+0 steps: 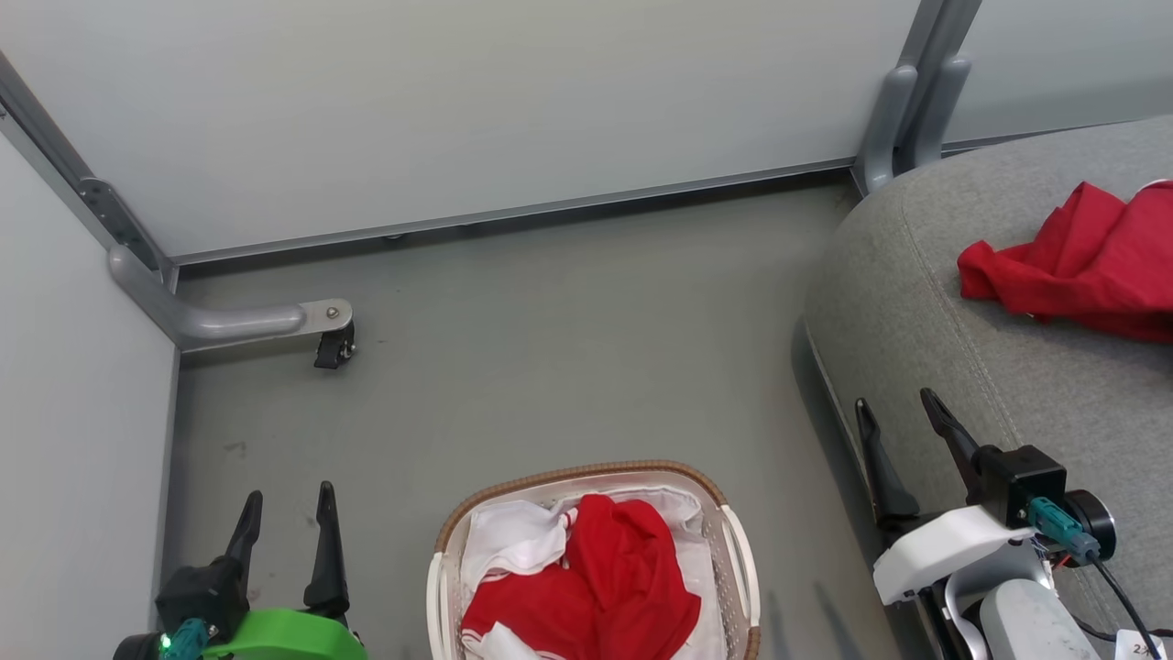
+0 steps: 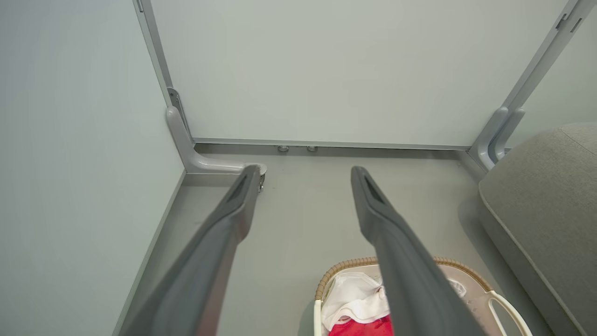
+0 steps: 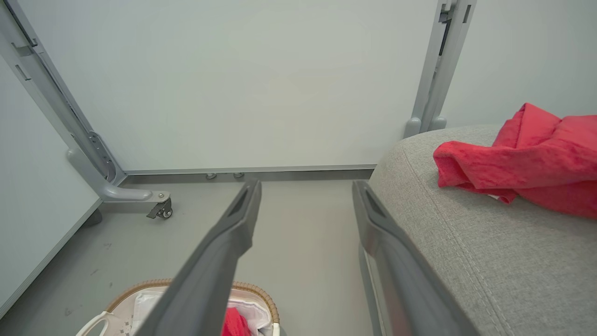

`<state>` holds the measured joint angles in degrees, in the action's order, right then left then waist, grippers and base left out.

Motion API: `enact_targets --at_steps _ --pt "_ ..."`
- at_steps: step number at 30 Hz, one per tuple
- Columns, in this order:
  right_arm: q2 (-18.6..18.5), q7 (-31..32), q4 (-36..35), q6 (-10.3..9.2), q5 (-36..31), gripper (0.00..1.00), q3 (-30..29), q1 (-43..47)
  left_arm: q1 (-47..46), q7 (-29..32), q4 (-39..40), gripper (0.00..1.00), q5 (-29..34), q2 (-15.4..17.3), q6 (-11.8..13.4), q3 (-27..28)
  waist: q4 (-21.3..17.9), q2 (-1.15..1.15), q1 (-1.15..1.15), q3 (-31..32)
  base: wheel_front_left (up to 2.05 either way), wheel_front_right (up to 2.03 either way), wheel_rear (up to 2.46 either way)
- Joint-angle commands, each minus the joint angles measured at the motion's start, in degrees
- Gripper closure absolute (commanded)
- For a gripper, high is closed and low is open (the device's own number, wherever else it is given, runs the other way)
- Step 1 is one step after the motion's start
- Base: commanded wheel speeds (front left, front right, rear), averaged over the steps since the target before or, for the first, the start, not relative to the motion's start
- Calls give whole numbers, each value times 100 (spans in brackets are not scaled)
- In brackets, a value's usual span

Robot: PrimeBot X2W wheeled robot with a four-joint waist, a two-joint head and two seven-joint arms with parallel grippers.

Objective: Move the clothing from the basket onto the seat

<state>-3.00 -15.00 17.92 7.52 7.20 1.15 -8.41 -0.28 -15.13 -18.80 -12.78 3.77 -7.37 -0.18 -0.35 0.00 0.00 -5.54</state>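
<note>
My left gripper (image 1: 289, 492) is moving, its two long dark fingers spread wide with nothing between them. My right gripper (image 1: 894, 401) is also parted and empty. Between the two pairs of fingers, just to the right of the left pair, sits the oval cream perforated plastic basket (image 1: 550, 478) with its brown woven rim. Inside it lies a heap of bright red soft clothing with white trim (image 1: 614, 568), bunched against other, white clothing. I cannot tell how many pieces make up the heap. The right fingers point along the near rounded edge of the large light grey upholstered seat (image 1: 916, 302). Beyond their tips, and to the right, a crumpled red garment (image 1: 1081, 266) already rests on the cushion, well apart from the basket. I judge the task partly done: that garment is delivered, and the heap in the basket is left to move. The fabric looks limp and folded over itself, with raised folds that should offer a grip. The white trim lies close to the white clothing, so a careless pinch could catch both.
</note>
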Motion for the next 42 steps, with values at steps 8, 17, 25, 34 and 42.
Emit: enact_targets --at_steps 8,17,25,34,42 --pt "-6 -27 -122 -6 6 0 106 -262 -283 -3 -31 0 -95 -20 -21 -373 -148 0 0 -416 0 0 0" --pt "-3 -27 -362 -6 51 0 411 -889 -1099 -3 -372 0 -382 206 -22 -1231 -535 0 0 -1461 0 0 0" --pt "1 -27 -505 -6 271 0 665 -1337 -1924 -3 -860 0 -792 470 -22 -2014 -952 0 0 -2319 0 0 0" --pt "1 -27 -678 -6 528 0 854 -1723 -2776 -3 -1399 0 -1229 821 -22 -2906 -1358 0 0 -3149 0 0 0" --pt "2 -27 -792 -6 677 0 946 -1892 -3253 -3 -1860 0 -1784 952 -22 -3905 -1587 0 0 -3649 0 0 0"
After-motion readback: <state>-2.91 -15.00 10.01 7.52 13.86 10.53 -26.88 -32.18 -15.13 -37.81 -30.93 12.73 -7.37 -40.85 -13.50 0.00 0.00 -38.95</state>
